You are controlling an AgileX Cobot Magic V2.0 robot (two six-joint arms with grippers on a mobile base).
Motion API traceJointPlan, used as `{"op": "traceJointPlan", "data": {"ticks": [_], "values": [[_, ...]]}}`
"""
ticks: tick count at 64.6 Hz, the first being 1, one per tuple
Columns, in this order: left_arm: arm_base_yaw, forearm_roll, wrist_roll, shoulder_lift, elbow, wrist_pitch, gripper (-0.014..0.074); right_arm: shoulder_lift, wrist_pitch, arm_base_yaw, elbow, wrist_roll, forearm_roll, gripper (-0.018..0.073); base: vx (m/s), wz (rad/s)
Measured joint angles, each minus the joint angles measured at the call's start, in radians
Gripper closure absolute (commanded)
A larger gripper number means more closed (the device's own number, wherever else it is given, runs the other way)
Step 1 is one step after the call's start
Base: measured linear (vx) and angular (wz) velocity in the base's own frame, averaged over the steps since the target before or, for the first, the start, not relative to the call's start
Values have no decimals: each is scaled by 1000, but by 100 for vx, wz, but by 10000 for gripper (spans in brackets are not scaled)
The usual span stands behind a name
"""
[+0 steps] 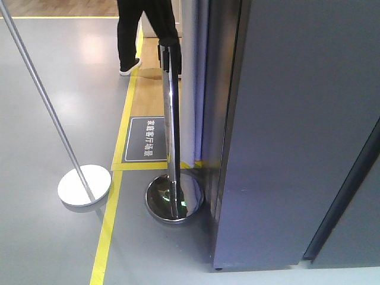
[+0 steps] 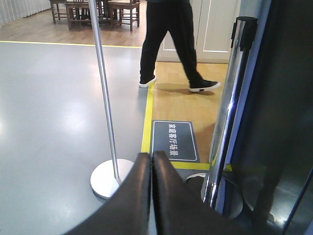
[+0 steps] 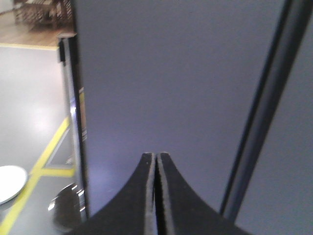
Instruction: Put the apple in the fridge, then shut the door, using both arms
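Observation:
The apple is out of view in every frame. A tall dark grey fridge [image 1: 297, 119] fills the right of the front view, showing only its outer face and a dark upright seam [image 1: 344, 196]; no white interior shows, so the door looks closed. That grey face [image 3: 186, 73] also fills the right wrist view, close ahead of my right gripper [image 3: 156, 155], which is shut and empty. My left gripper [image 2: 152, 155] is shut and empty too, and faces the floor left of the fridge's dark side [image 2: 288, 98].
A chrome stanchion post [image 1: 170, 119] on a round base [image 1: 174, 199] stands right beside the fridge's left edge. A second pole on a white disc base [image 1: 84, 185] is further left. Yellow floor tape [image 1: 110, 219] borders a grey floor sign [image 1: 145, 139]. A person [image 2: 171, 44] walks at the back.

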Motion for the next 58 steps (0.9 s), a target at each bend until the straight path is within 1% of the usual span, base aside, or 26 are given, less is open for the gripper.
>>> {"op": "traceJointPlan", "data": {"ticks": [11,22,30,44,58], "values": [[0,0,0,0,0,0,602,-26,-123,0,140,1,-19,568,0,0],[0,0,0,0,0,0,602,-116,-145,0,239,5,-39,568,0,0],[0,0,0,0,0,-1,602,-182,-140,0,249,8,-44,568,0,0],[0,0,0,0,0,0,602,-186,-92,0,249,20,-46,568,0,0],[0,0,0,0,0,0,602,-186,-92,0,249,34,-45,568,0,0]]}}
